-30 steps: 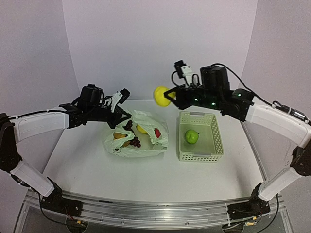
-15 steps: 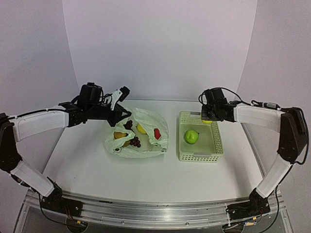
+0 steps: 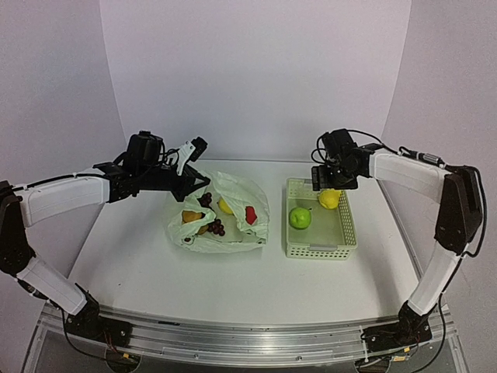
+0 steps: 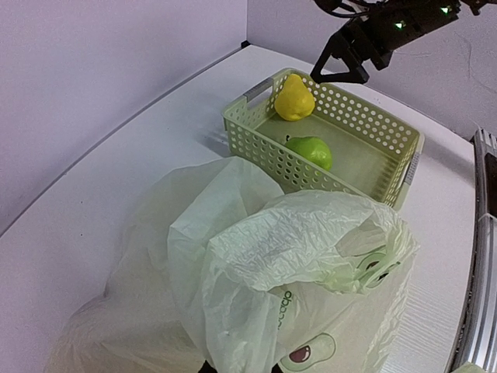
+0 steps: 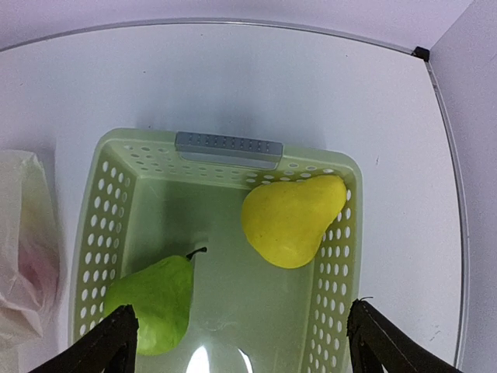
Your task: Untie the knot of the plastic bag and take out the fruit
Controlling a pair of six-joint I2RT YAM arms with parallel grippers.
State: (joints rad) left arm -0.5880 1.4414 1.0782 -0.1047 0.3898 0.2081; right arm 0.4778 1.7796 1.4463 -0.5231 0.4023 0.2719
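The plastic bag [image 3: 225, 221] lies open on the table, and no knot shows. My left gripper [image 3: 189, 172] is shut on the bag's far left edge and holds it up; in the left wrist view the bag [image 4: 272, 264] hides the fingers. Inside the bag lie fruit: purple grapes [image 3: 211, 226], a red apple [image 3: 251, 214] and yellow and orange pieces. My right gripper [image 3: 327, 186] hangs open over the basket's far end, its fingers [image 5: 116, 342] wide apart. A yellow pear [image 5: 291, 221] and a green pear [image 5: 151, 303] lie loose in the basket below it.
The pale green perforated basket [image 3: 322, 250] stands right of the bag, its grey handle [image 5: 229, 146] at the far end. White walls close in the table at the back and sides. The table's right edge [image 5: 446, 155] runs near the basket.
My right gripper carried the yellow pear from mid-air over to the basket, then opened; the pear now lies in the basket's far right corner. The left arm and bag have not moved.
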